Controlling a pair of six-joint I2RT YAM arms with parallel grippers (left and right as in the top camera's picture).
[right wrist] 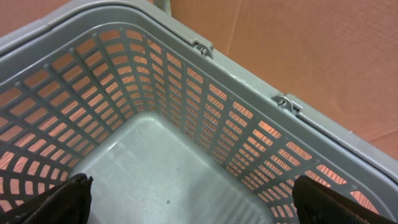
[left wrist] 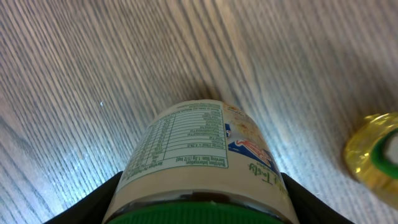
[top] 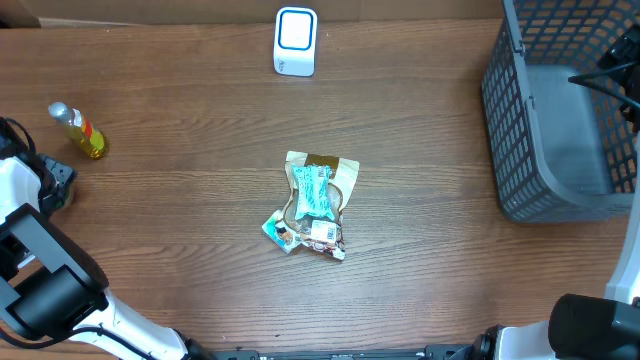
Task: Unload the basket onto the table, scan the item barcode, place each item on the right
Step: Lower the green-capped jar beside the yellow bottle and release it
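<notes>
In the left wrist view, a jar [left wrist: 199, 155] with a green lid and a white nutrition label fills the space between my left gripper's [left wrist: 199, 208] black fingers [left wrist: 93, 205]. The gripper is shut on the jar just above the wooden table. The white barcode scanner [top: 295, 42] stands at the table's back centre. My left arm [top: 40, 190] is at the far left edge in the overhead view, where only a sliver of the jar shows under the gripper. My right gripper [right wrist: 193, 199] hangs open and empty over the grey basket [right wrist: 249, 81].
A small yellow bottle [top: 78, 130] stands at the left, close to the held jar, and shows as the yellow bottle [left wrist: 373, 158] in the left wrist view. A pile of snack packets [top: 315, 200] lies mid-table. The grey basket [top: 520, 130] occupies the right side.
</notes>
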